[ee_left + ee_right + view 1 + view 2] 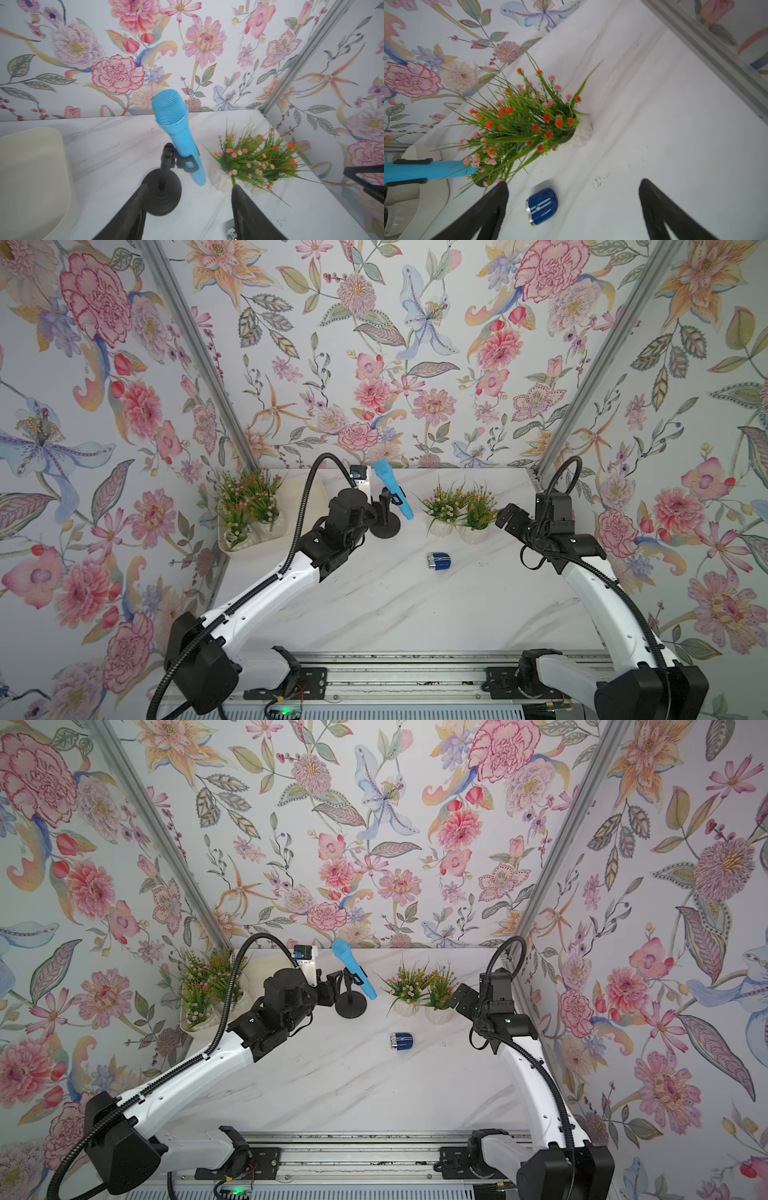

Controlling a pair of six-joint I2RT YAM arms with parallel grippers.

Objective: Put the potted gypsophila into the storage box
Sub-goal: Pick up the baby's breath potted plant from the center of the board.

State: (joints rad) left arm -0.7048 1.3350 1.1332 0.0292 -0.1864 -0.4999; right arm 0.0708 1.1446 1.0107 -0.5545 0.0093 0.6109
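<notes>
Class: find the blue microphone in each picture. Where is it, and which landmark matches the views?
In a top view: the blue microphone leans on its black stand, back centre.
In a top view: microphone left of the two loose potted gypsophila.
Left wrist: microphone straight ahead of the open left pincer.
Right wrist: only its handle shows, beyond the plants.
Landmark: those two pots, seen in every view.

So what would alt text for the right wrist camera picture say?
Two potted gypsophila, flowers pink and orange, stand close together on a white marbled table. Nearer the camera a small blue cylinder lies on its side, framed by the open right tool.
</notes>
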